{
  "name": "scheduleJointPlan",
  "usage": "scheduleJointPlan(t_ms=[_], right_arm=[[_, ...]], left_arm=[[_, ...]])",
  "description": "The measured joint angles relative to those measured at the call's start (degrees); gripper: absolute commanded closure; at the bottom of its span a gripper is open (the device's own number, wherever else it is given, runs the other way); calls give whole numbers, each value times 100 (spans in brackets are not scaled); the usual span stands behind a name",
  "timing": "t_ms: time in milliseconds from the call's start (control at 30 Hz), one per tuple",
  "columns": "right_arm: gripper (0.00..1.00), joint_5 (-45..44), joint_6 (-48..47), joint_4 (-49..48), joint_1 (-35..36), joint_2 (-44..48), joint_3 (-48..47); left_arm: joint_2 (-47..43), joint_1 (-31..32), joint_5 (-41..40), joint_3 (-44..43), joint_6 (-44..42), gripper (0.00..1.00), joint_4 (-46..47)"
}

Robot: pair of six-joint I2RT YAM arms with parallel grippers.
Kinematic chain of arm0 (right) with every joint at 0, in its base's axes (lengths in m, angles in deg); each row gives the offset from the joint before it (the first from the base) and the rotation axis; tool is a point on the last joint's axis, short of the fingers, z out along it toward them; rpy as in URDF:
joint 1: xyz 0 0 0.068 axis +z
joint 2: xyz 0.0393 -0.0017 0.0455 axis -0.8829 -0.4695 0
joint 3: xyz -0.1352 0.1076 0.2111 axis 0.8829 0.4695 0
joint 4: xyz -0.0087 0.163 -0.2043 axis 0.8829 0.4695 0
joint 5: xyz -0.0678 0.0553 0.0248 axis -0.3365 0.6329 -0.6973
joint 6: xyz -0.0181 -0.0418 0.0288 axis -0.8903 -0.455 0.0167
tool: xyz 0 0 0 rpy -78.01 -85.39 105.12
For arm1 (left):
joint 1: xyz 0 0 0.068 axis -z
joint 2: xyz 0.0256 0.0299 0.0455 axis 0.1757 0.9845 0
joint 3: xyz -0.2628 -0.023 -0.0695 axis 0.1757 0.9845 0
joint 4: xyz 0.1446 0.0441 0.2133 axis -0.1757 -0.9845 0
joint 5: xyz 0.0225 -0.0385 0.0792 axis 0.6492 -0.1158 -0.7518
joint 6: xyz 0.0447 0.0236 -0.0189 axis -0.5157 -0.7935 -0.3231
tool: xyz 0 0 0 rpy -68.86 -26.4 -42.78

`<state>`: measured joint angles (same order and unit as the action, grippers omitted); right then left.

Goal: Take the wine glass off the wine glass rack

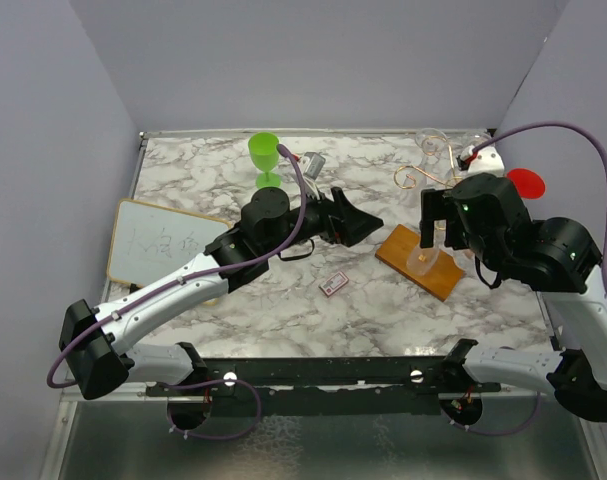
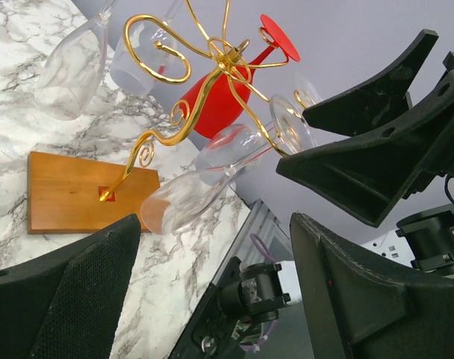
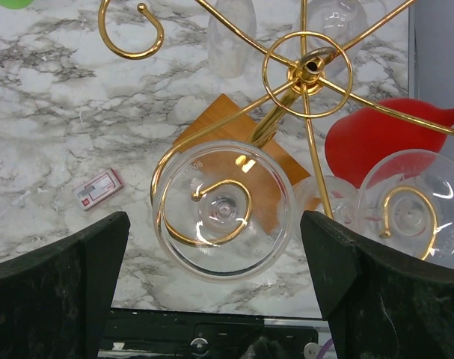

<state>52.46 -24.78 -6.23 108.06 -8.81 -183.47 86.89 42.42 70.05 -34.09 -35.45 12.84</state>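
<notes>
The wine glass rack is gold wire with curled arms on a brown wooden base. Several glasses hang upside down from it. A clear wine glass hangs by its foot in a gold curl. My right gripper hovers over it, open, with the foot between its fingers, untouched. From the left, my left gripper points at the rack, open and empty. That view shows the same clear glass tilted beside a red glass.
A green goblet stands at the back of the marble table. A whiteboard lies at the left. A small box lies left of the rack base. A second clear foot hangs just right of my right gripper.
</notes>
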Motion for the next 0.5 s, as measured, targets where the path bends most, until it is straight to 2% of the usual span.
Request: scheduleJointPlan(t_ms=[500], right_arm=[[2, -153, 197, -227, 0, 170, 426]], left_arm=[[-219, 0, -4, 92, -101, 17, -197]])
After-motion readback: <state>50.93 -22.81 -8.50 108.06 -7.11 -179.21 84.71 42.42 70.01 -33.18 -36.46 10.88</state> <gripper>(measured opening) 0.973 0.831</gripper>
